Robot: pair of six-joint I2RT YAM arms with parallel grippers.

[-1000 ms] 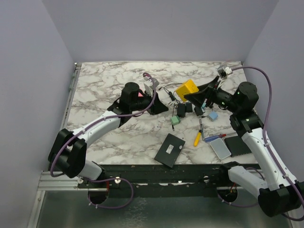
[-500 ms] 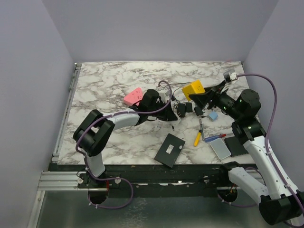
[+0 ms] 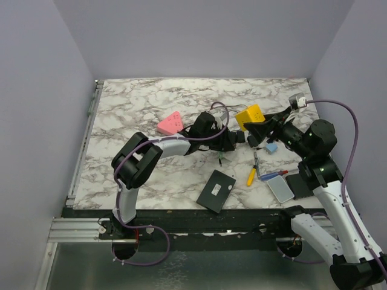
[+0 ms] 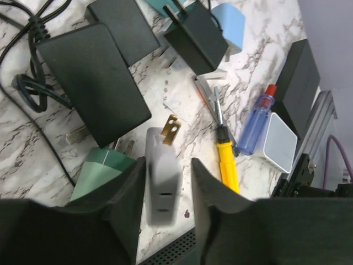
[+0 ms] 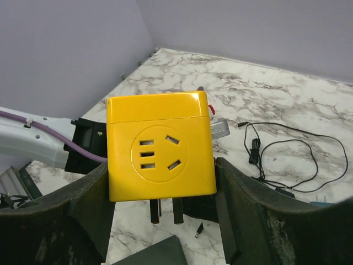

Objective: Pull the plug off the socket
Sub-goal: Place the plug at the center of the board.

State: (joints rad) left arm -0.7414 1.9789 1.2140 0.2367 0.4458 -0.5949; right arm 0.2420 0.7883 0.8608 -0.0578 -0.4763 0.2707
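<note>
yellow socket (image 5: 160, 152), grey plug (image 4: 163, 179), white-grey marbled table (image 3: 139, 103)

Glossy yellow plastic socket (image 5: 161, 152), matt grey plastic plug (image 4: 163, 185), brass-coloured prongs (image 4: 171, 130), smooth marbled tabletop (image 3: 139, 103).

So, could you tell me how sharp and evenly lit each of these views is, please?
Top external: soft even light, faint shadows, no glare, all sharp. Left wrist: the left pincer is dark and blurred up close, the plug between its fingers slightly soft, the screwdriver beyond crisp. Right wrist: the socket is sharp and bright; the right pincer around it is dark and soft.
</note>
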